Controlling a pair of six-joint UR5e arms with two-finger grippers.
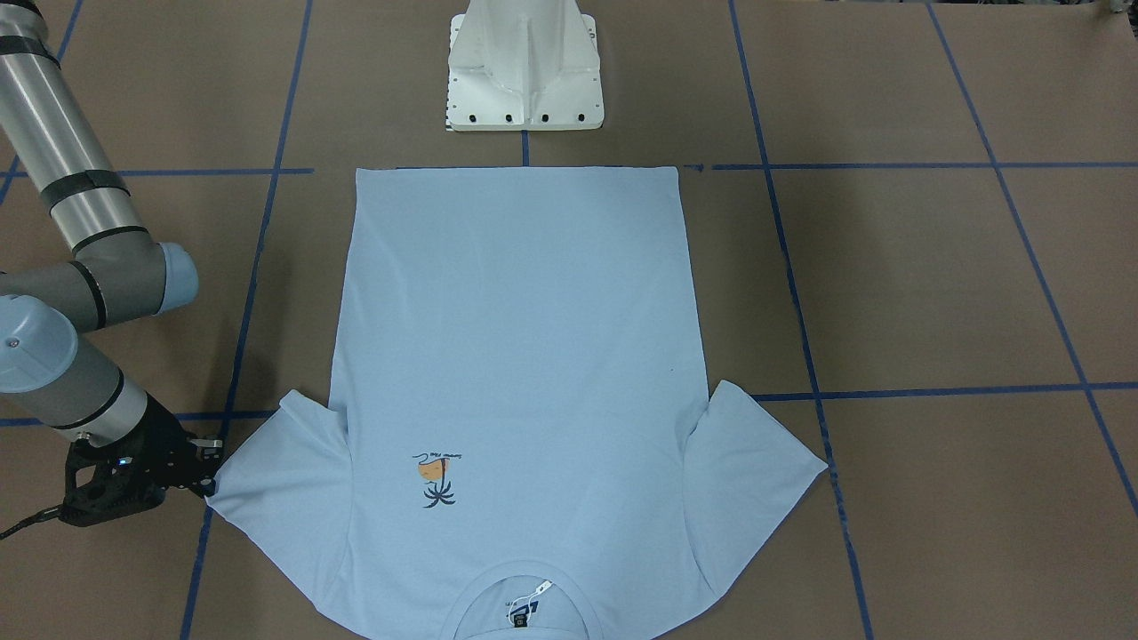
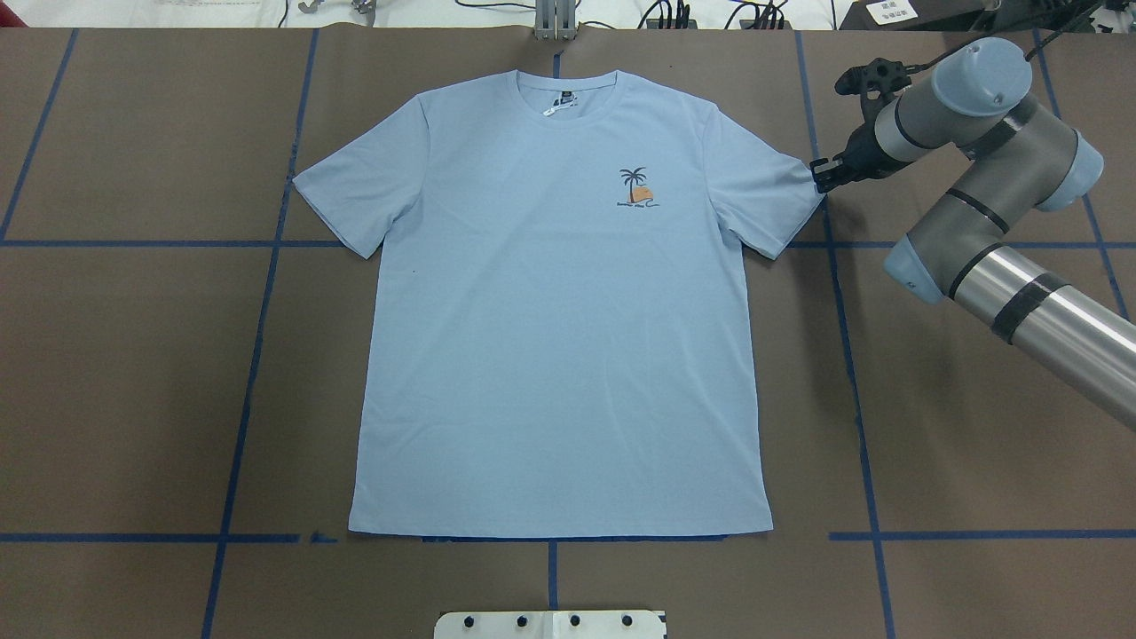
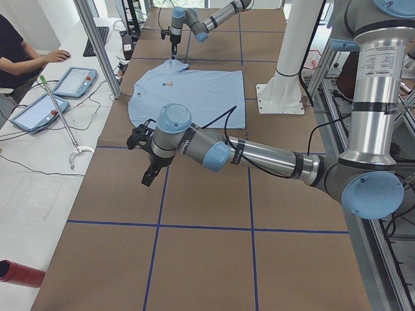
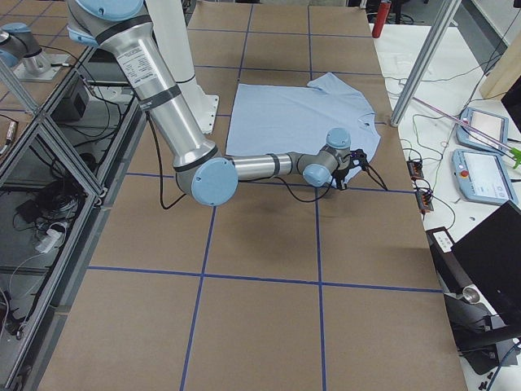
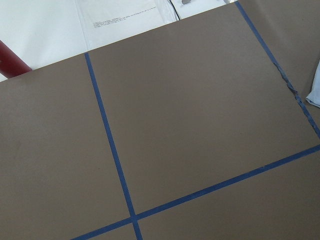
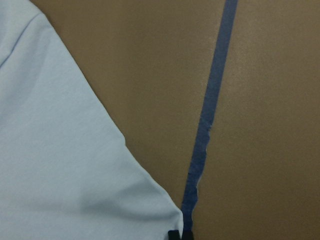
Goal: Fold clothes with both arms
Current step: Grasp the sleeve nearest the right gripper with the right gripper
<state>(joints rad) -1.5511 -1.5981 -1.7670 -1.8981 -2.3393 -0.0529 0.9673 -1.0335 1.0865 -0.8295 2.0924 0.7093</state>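
Observation:
The light blue T-shirt (image 2: pixel 559 302) lies flat and face up on the brown table, collar away from the robot, and also shows in the front view (image 1: pixel 516 373). My right gripper (image 2: pixel 821 174) is low at the tip of the shirt's right-hand sleeve (image 2: pixel 781 191). In the front view the right gripper (image 1: pixel 210 480) touches that sleeve's edge. The right wrist view shows the sleeve corner (image 6: pixel 165 210) puckered at a black fingertip (image 6: pixel 174 235), so the gripper looks shut on it. My left gripper (image 3: pixel 148 176) hovers over bare table beside the shirt; I cannot tell if it is open or shut.
The white pedestal base (image 1: pixel 524 80) stands at the shirt's hem side. Blue tape lines (image 2: pixel 852 373) grid the table. A red cylinder (image 3: pixel 19 273) lies on the white side bench. An operator (image 3: pixel 16 52) sits there with tablets (image 3: pixel 74 81). A slanted metal pole (image 3: pixel 97 45) stands near the collar.

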